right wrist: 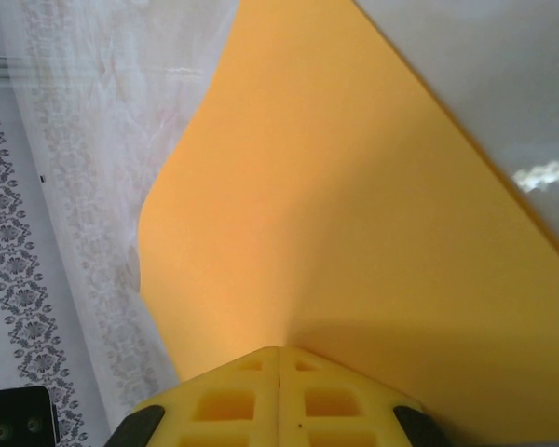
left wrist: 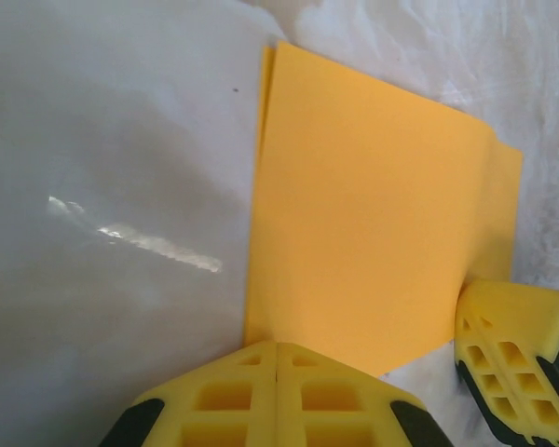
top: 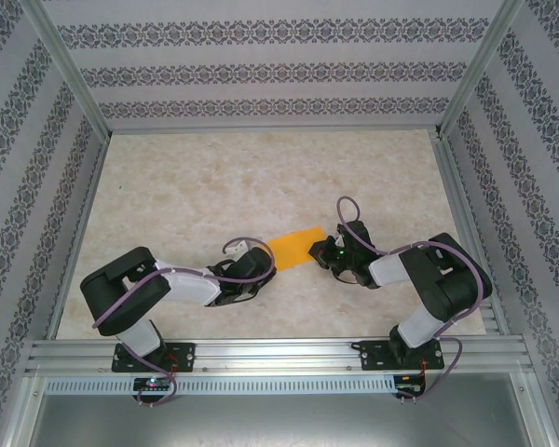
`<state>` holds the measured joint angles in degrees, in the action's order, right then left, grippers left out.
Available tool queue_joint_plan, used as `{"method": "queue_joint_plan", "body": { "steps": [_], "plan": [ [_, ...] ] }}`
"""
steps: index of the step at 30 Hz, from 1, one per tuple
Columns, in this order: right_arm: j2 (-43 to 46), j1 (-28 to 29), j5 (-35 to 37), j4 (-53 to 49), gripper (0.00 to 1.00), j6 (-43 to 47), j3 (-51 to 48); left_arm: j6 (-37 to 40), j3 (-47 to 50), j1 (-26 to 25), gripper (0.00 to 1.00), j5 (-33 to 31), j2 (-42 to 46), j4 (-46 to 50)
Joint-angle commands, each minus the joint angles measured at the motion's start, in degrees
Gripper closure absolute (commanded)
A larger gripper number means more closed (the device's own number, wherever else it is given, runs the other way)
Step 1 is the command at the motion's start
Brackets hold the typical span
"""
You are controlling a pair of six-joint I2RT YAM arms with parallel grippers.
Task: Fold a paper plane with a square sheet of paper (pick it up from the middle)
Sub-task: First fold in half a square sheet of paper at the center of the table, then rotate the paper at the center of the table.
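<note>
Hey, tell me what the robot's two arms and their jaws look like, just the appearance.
The left arm and right arm look alike: chunky black joints with white covers on the links, and a purple cable looping along each. The jaws carry bright yellow pads moulded with rectangular hollows, set on black backing.

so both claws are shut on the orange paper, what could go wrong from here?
1. The left claw and right claw each pinch the thin orange paper sheet from opposite sides; pulling apart could tear it.
2. In the left wrist view a lower layer peeks past the top layer's edges, so a crease pressed now would likely be skewed.
3. The sheet bows upward near the right claw; pushing inward might crumple it.
</note>
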<state>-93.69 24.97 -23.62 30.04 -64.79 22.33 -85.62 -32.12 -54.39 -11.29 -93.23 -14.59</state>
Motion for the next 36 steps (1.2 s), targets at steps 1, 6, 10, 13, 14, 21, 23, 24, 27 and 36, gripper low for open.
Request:
{"method": "queue_joint_plan", "body": {
  "steps": [1, 6, 10, 13, 14, 21, 23, 24, 27, 36],
  "plan": [
    [-4.60, -0.71, 8.15, -5.56, 1.00, 2.00, -1.33, 0.22, 1.85, 0.60, 1.00, -3.59, 1.37, 9.82],
    [-1.63, -0.89, 6.87, -8.65, 1.00, 4.54, 0.86, 10.00, -1.52, 3.44, 1.00, -6.06, 6.28, 15.48],
    [4.18, -0.33, 7.89, -17.66, 1.00, 8.72, 5.56, 20.18, -4.94, 8.53, 0.97, -4.05, 9.77, 19.79],
    [8.17, 1.21, 12.05, -27.77, 0.99, 12.42, 10.70, 26.40, -8.09, 12.54, 0.92, -0.78, 10.26, 22.86],
    [9.12, 1.83, 13.97, -30.87, 0.95, 13.56, 12.25, 28.07, -8.85, 13.65, 0.88, 0.15, 10.30, 23.58],
    [8.22, 3.78, 22.67, -45.44, 0.66, 14.20, 20.25, 35.22, -11.98, 21.01, 0.69, 9.47, 9.16, 24.71],
    [6.59, 4.45, 22.98, -46.32, 0.64, 13.70, 21.67, 36.93, -13.07, 22.09, 0.65, 10.87, 8.83, 25.59],
    [5.69, 4.85, 23.05, -46.48, 0.64, 13.51, 22.38, 37.79, -13.72, 22.58, 0.63, 11.27, 8.64, 26.23],
    [1.97, 5.73, 23.12, -47.58, 0.64, 12.73, 24.98, 39.27, -14.66, 23.79, 0.59, 12.67, 8.04, 27.43],
    [-7.99, 8.10, 22.81, -48.51, 0.64, 16.12, 32.56, 40.69, -13.56, 28.08, 0.53, 16.70, 8.29, 28.35]
  ]
}}
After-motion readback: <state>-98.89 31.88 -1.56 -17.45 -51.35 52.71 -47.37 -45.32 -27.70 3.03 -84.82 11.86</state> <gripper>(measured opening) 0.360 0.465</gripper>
